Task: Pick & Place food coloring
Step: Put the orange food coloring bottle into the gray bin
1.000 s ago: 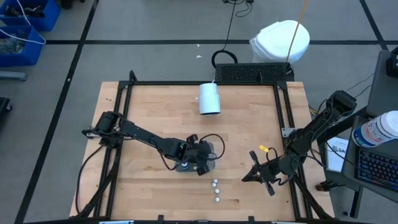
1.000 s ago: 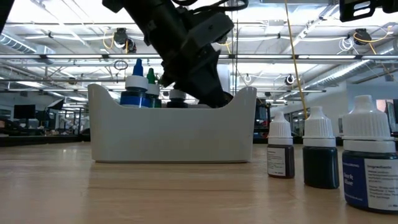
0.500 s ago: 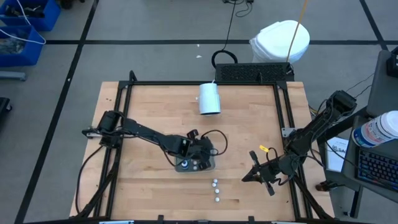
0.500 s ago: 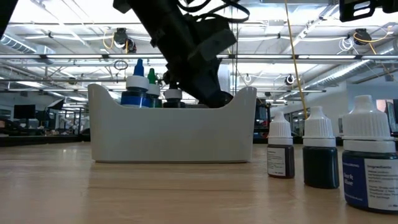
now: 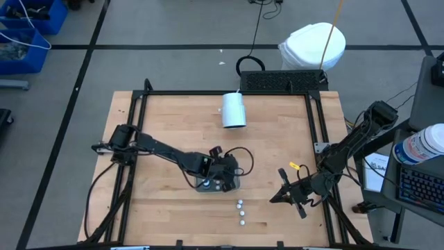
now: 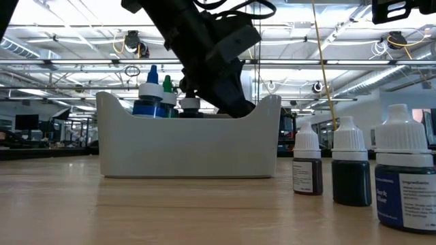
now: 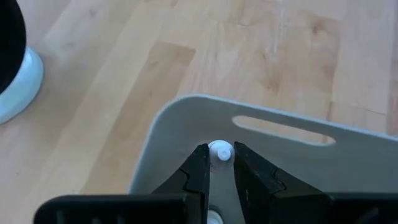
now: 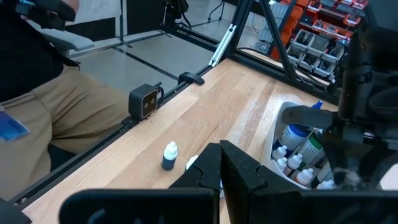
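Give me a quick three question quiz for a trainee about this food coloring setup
1. True or false: the left gripper is shut on a white-capped bottle over the white bin.
2. How many bottles stand in the row outside the bin, seen from above?
3. Where is the right gripper? A) inside the bin B) shut, well above the table near its right edge C) above the white cup

Key: 1 true; 2 four; 3 B
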